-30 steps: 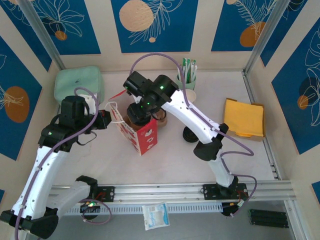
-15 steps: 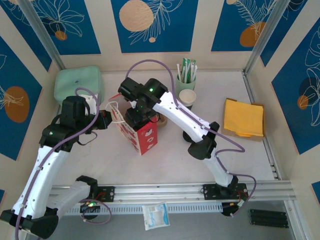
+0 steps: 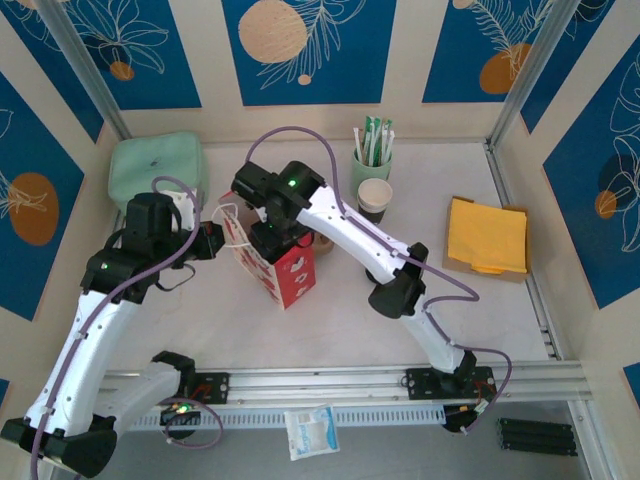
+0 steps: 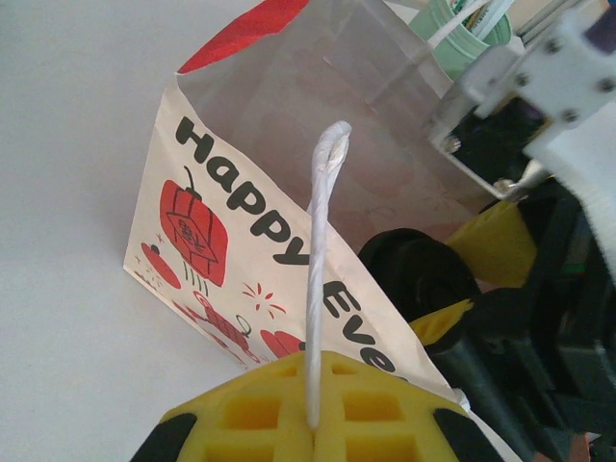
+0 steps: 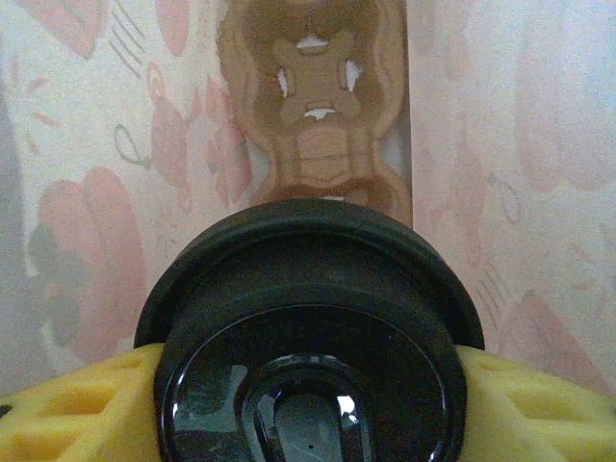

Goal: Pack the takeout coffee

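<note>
Moved: the right arm's wrist has come down over the paper bag point(image 3: 287, 277) since a second ago, and the black-sided cup point(image 3: 375, 197) behind it is now uncovered; the left arm and the bag have kept their places.
Paper bag: stands upright on the tabletop point(image 3: 330, 315) with its mouth open, white with red drawings and black "Happy" lettering; it holds the takeout coffee point(image 5: 308, 318) and the right arm's yellow pads point(image 5: 72, 414).
Mint-green cup: point(image 3: 371, 166) stands at the back of the tabletop with white and green sticks point(image 3: 376, 133) upright in it.
Black-sided cup: just in front of the mint-green cup, open at the top with a white rim; whether anything is in it cannot be told.
Mint-green case: point(image 3: 155, 165) at the back left, closed.
Yellow napkins: point(image 3: 487, 235) stacked at the right, well apart from the bag.
Takeout coffee, place: inside the bag, between its printed walls; a brown molded cup carrier shows beyond it.
Takeout coffee, look: a round, glossy black lid with a raised rim and a sunken middle; the cup's sides are hidden.
Right jaws: partway closed, a pad on each side of the lid, holding the takeout coffee.
Left jaws: closed tight on the bag's white handle point(image 4: 322, 241), which rises between the yellow fingers point(image 4: 255, 414).
</note>
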`<action>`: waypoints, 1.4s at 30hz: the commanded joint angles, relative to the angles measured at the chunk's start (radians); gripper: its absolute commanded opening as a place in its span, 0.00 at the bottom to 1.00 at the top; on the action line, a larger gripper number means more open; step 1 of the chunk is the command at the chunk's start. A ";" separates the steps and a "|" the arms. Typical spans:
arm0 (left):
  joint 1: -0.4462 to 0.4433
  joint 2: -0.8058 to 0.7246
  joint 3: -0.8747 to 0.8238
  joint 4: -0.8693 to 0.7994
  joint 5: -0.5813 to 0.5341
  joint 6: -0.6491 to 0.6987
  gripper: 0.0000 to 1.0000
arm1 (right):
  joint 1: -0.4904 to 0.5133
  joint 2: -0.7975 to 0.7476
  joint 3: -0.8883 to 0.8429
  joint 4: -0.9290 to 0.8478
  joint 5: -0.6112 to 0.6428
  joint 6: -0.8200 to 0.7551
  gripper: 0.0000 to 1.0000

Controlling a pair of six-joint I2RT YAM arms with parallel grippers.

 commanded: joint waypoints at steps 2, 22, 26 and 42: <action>0.010 -0.005 -0.008 0.016 0.027 0.011 0.02 | 0.008 0.038 0.027 -0.018 0.003 -0.021 0.52; 0.010 0.010 -0.015 0.017 0.023 0.019 0.01 | 0.018 0.068 -0.038 -0.016 0.046 -0.070 0.51; 0.010 0.011 -0.016 0.015 0.022 0.020 0.01 | 0.006 0.066 -0.062 0.000 0.024 -0.061 0.51; 0.009 0.014 -0.010 -0.002 0.009 0.020 0.00 | -0.014 0.012 -0.192 0.102 -0.017 -0.027 0.51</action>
